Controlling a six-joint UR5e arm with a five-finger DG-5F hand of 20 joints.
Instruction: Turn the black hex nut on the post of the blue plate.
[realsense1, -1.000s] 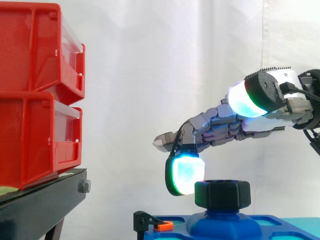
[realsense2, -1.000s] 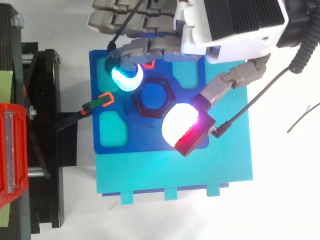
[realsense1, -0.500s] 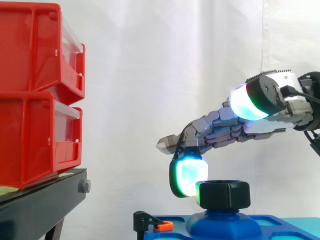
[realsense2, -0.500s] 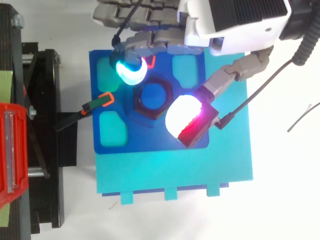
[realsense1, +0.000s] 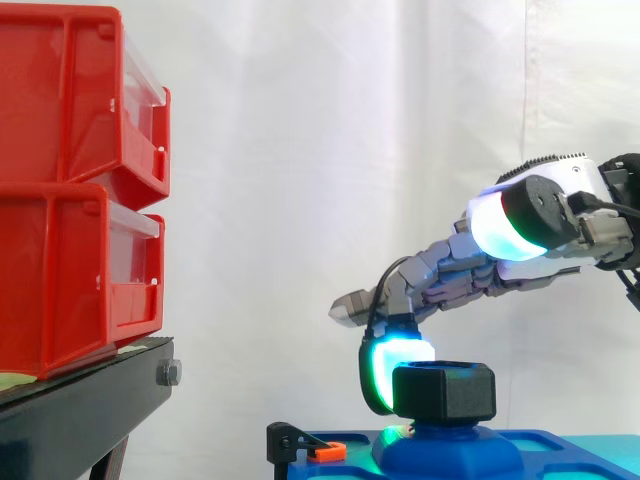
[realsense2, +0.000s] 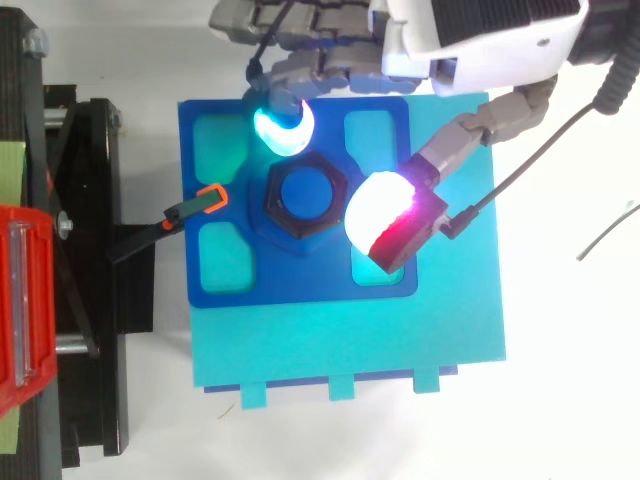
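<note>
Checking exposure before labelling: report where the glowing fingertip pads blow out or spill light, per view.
Side view: the pad beside the black hex nut is washed near-white and throws a green sheen on the blue plate; top view: the hand's red-edged pad burns to white, the nut's facets are readable.
</note>
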